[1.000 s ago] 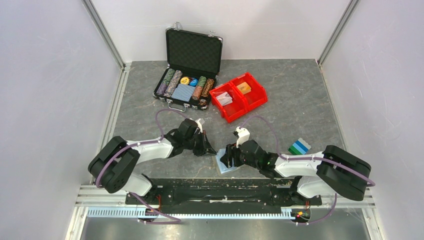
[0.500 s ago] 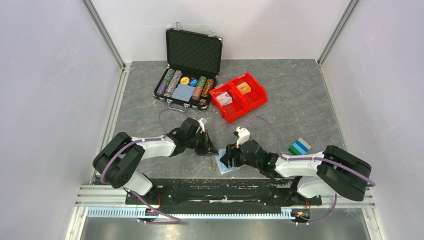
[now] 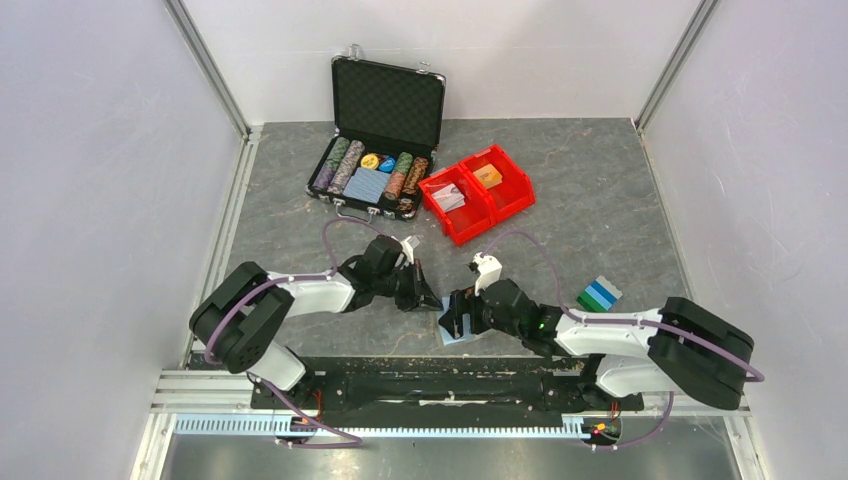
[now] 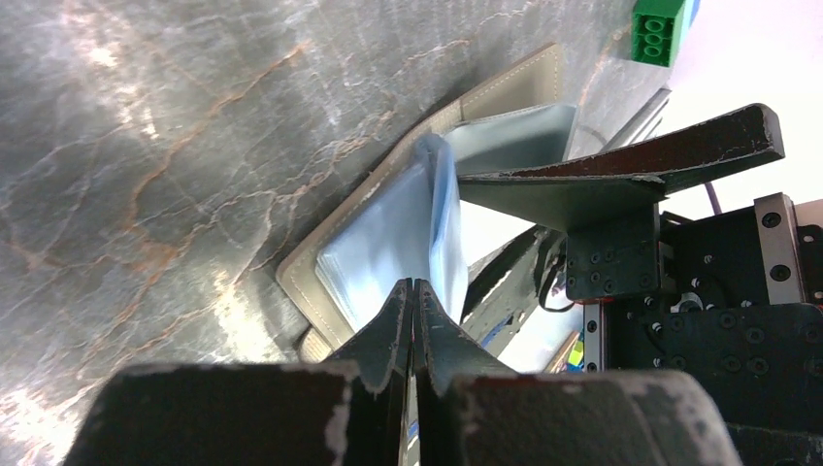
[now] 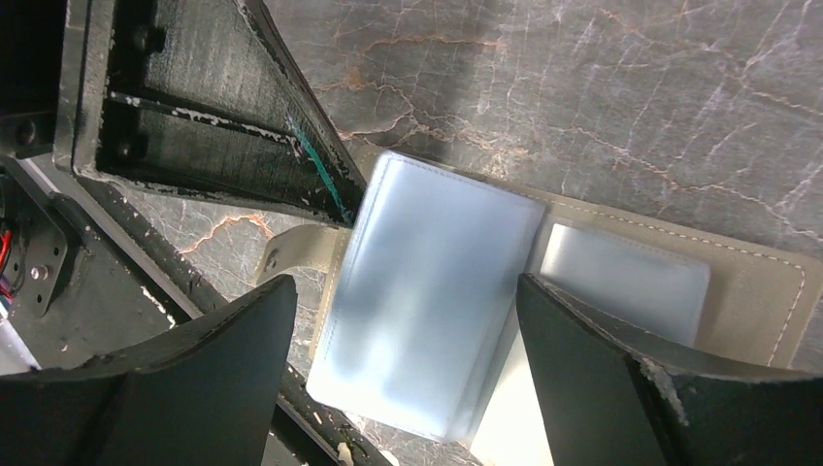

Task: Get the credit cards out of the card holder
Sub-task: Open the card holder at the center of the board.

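Note:
The card holder (image 3: 457, 332) lies open on the table near its front edge, grey outside (image 5: 767, 282) with cloudy light blue sleeves (image 5: 437, 320). One sleeve stands lifted (image 4: 442, 223). The credit cards are hidden; no card shows in the sleeves. My right gripper (image 5: 408, 325) is open, its two fingers straddling the top sleeve without pinching it; it sits over the holder (image 3: 452, 322). My left gripper (image 4: 414, 284) is shut, with nothing seen between its tips, which rest at the holder's left edge (image 3: 427, 298). Its finger (image 5: 243, 126) reaches the sleeve's corner.
An open black poker-chip case (image 3: 378, 160) and two red bins (image 3: 476, 192) stand at the back. A small green and blue stack (image 3: 598, 294) lies to the right, beside my right arm. The black mounting rail (image 3: 450, 385) runs just in front of the holder.
My right gripper has opened wider over the holder. My left gripper has slid a little to the right, up to the holder's edge, staying shut.

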Controlling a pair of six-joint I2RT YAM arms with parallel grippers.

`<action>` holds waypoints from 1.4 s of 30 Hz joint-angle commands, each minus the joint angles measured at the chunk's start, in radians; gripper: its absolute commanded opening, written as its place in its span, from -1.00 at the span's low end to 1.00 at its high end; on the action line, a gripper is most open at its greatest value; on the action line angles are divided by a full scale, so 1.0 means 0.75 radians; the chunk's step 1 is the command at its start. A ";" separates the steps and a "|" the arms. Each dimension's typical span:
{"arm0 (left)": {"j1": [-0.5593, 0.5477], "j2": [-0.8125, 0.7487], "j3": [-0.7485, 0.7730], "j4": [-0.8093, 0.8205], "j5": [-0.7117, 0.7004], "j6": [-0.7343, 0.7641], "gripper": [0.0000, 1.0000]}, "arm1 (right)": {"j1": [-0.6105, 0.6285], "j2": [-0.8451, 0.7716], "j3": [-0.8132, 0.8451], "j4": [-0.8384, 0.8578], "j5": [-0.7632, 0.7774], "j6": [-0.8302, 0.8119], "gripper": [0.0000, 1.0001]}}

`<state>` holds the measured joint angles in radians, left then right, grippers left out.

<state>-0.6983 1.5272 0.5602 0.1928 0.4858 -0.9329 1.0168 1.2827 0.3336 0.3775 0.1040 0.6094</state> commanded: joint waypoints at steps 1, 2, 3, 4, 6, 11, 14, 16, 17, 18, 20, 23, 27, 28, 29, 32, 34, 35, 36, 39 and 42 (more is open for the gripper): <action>-0.021 0.018 0.060 0.100 0.071 -0.051 -0.88 | -0.008 -0.083 0.111 -0.184 0.069 -0.085 0.74; -0.026 0.027 0.067 0.110 0.078 -0.051 -0.88 | -0.008 -0.102 0.123 -0.224 0.087 -0.098 0.75; -0.031 0.036 0.074 0.122 0.084 -0.051 -0.87 | -0.008 -0.130 0.131 -0.252 0.103 -0.110 0.75; -0.035 0.048 0.083 0.131 0.093 -0.052 -0.87 | -0.010 -0.159 0.136 -0.277 0.113 -0.119 0.75; -0.043 0.076 0.098 0.155 0.106 -0.061 -0.87 | -0.014 -0.215 0.151 -0.335 0.131 -0.130 0.75; -0.063 0.130 0.133 0.221 0.128 -0.098 -0.86 | -0.018 -0.331 0.190 -0.472 0.164 -0.165 0.61; -0.079 0.162 0.166 0.220 0.124 -0.094 -0.86 | -0.018 -0.407 0.195 -0.495 0.151 -0.179 0.35; -0.086 0.183 0.182 0.221 0.117 -0.090 -0.86 | -0.019 -0.445 0.195 -0.489 0.133 -0.189 0.08; -0.087 0.193 0.192 0.221 0.119 -0.090 -0.86 | -0.018 -0.453 0.196 -0.484 0.116 -0.197 -0.01; -0.089 0.202 0.198 0.221 0.119 -0.086 -0.86 | -0.018 -0.463 0.196 -0.475 0.100 -0.201 -0.09; -0.090 0.218 0.207 0.221 0.112 -0.082 -0.85 | -0.018 -0.468 0.185 -0.451 0.066 -0.202 -0.19; -0.090 0.254 0.224 0.221 0.112 -0.077 -0.85 | -0.023 -0.445 0.154 -0.405 0.030 -0.200 -0.28; -0.092 0.302 0.237 0.220 0.117 -0.062 -0.85 | -0.032 -0.391 0.142 -0.387 -0.012 -0.204 -0.32; -0.092 0.308 0.237 0.219 0.113 -0.056 -0.85 | -0.034 -0.383 0.144 -0.387 -0.019 -0.205 -0.33; -0.092 0.311 0.238 0.212 0.109 -0.048 -0.85 | -0.036 -0.381 0.146 -0.387 -0.024 -0.206 -0.33; -0.092 0.314 0.238 0.194 0.099 -0.031 -0.85 | -0.043 -0.368 0.145 -0.380 -0.018 -0.216 -0.33; -0.092 0.310 0.232 0.193 0.091 -0.027 -0.85 | -0.067 -0.328 0.126 -0.374 -0.029 -0.218 -0.33; -0.092 0.308 0.229 0.191 0.087 -0.026 -0.85 | -0.085 -0.307 0.112 -0.368 -0.037 -0.212 -0.34; -0.092 0.307 0.226 0.190 0.085 -0.023 -0.85 | -0.101 -0.291 0.089 -0.356 -0.049 -0.201 -0.34; -0.092 0.304 0.218 0.172 0.075 -0.014 -0.85 | -0.136 -0.258 0.028 -0.347 -0.038 -0.168 -0.36; -0.092 0.291 0.194 0.172 0.059 -0.014 -0.85 | -0.164 -0.248 -0.032 -0.344 -0.025 -0.150 -0.37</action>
<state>-0.7616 1.7588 0.7105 0.3164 0.5507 -0.9718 0.9165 1.0878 0.3599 0.0952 0.0799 0.4736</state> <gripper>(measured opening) 0.075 0.320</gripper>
